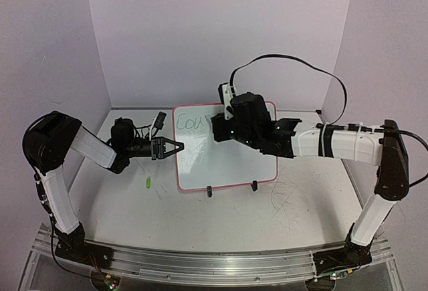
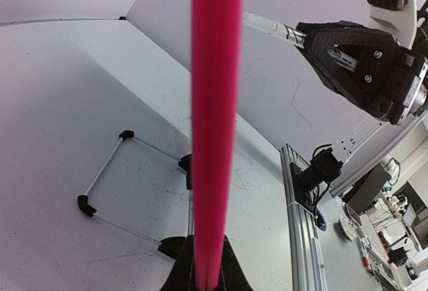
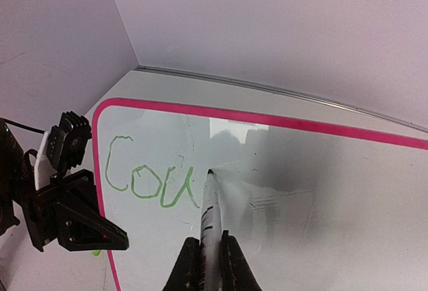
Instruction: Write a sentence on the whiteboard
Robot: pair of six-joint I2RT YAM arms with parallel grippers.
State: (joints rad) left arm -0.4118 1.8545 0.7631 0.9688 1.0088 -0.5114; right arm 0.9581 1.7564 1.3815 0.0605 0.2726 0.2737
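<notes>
The whiteboard (image 1: 227,160) leans on its two black clip feet mid-table, its pink rim (image 3: 267,118) running round it. Green letters "Cou" (image 3: 150,180) start the sentence at the board's top left. My right gripper (image 3: 209,239) is shut on a white marker (image 3: 210,214), whose tip touches the board just right of the "u". In the top view the right gripper (image 1: 222,129) hovers over the board's upper part. My left gripper (image 1: 178,147) is shut on the board's left rim, which appears as a blurred pink bar (image 2: 215,124) running up from the closed fingers (image 2: 231,271).
A small green cap (image 1: 146,184) lies on the table left of the board. Grey scribble marks (image 1: 287,197) cover the tabletop at front right. White walls enclose the back and sides. The aluminium rail (image 1: 214,264) with both arm bases runs along the near edge.
</notes>
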